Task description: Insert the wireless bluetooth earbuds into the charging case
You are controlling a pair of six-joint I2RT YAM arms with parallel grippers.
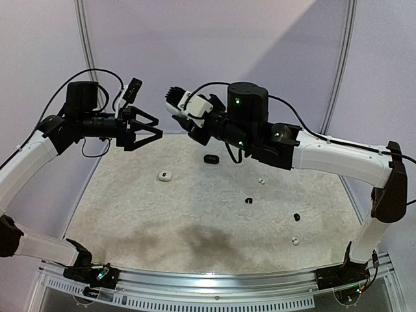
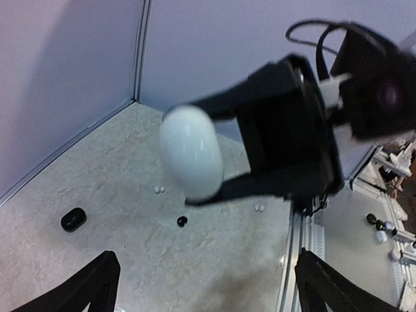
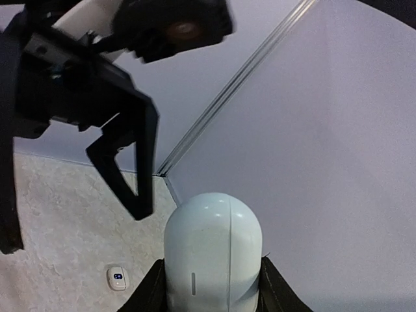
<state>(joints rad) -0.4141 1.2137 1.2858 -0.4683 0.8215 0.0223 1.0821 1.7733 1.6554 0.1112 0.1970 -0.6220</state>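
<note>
My right gripper [image 3: 212,276] is shut on a closed white oval charging case [image 3: 212,250] and holds it high above the table; it also shows in the top view [image 1: 174,104] and the left wrist view [image 2: 192,156]. My left gripper [image 1: 156,129] is open and empty, level with the case and just left of it, jaws wide apart [image 2: 208,286]. Earbuds lie on the mat: a white one [image 1: 261,181], a black one [image 1: 247,201], another black one [image 1: 297,217] and a white one [image 1: 295,241].
A black case [image 1: 210,158] and a small white case [image 1: 165,176] lie on the mat at the back. The white one shows a blue mark in the right wrist view [image 3: 117,278]. Grey walls close the back and sides. A metal rail [image 1: 214,283] runs along the near edge.
</note>
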